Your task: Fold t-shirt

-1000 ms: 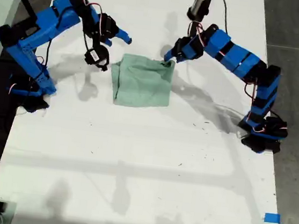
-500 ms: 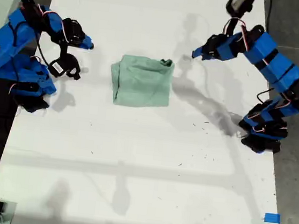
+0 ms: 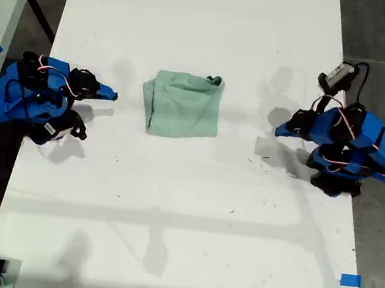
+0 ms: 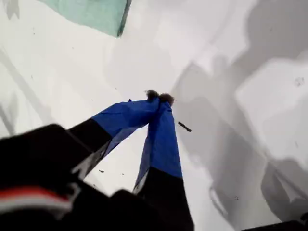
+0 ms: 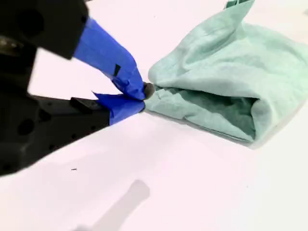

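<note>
At the exterior view's left, my second gripper (image 3: 112, 95) rests with jaws closed and empty, pointing at the t-shirt (image 3: 182, 105), which lies folded on the white table (image 3: 185, 206) between both arms. Toward that view's right, my first gripper (image 3: 279, 132) is pinched closed, holding nothing.

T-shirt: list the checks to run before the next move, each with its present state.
1. t-shirt folded into a compact rectangle: ok.
2. Fold tidy all round: not ok, one corner bunches up.
3. my first gripper shut and empty, well apart from the t-shirt: ok.
4. my second gripper shut and empty: ok.
5. my second gripper clear of the fabric: ok, the exterior view shows a gap.
</note>
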You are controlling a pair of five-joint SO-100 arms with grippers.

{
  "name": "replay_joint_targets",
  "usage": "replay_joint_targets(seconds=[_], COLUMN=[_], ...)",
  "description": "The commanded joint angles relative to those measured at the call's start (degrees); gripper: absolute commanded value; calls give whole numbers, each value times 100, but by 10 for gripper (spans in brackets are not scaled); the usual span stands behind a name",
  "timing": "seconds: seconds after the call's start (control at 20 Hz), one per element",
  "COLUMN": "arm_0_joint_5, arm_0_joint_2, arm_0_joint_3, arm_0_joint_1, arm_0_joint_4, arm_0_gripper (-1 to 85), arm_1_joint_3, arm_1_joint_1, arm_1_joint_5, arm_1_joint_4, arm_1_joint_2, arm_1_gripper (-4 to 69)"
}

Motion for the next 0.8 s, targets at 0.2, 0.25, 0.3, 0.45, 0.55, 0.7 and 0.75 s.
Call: replay_joint_targets(seconds=[0.2,0.25,0.3,0.45,0.55,0.7,0.75], arm_0_joint_5=[-158,-167,-167,-167,-167,-141,-141], arm_0_joint_2=[316,316,316,316,316,316,316], arm_0_joint_3=[1081,1143,1143,1160,1169,1169,1169], arm_0_joint_1=[88,141,167,62,35,-53,-53], arm_0_joint_4=[-404,-431,-431,-220,-220,-220,-220], arm_0_gripper=[0,0,0,0,0,0,0], arm_1_joint_3=[-1327,-2004,-2602,-4658,-5871,-6873,-7049], arm_1_joint_1=[-554,-571,-677,-1169,-1354,-1257,-1151], arm_1_joint_5=[-431,-677,-809,-993,-1090,-1345,-1441], arm_1_joint_4=[-2628,-3050,-3472,-3832,-3727,-3445,-3419], arm_1_joint_2=[-2988,-4034,-4904,-7479,-8719,-9668,-9844], arm_1_gripper=[-13,-13,-13,-13,-13,-13,-13])
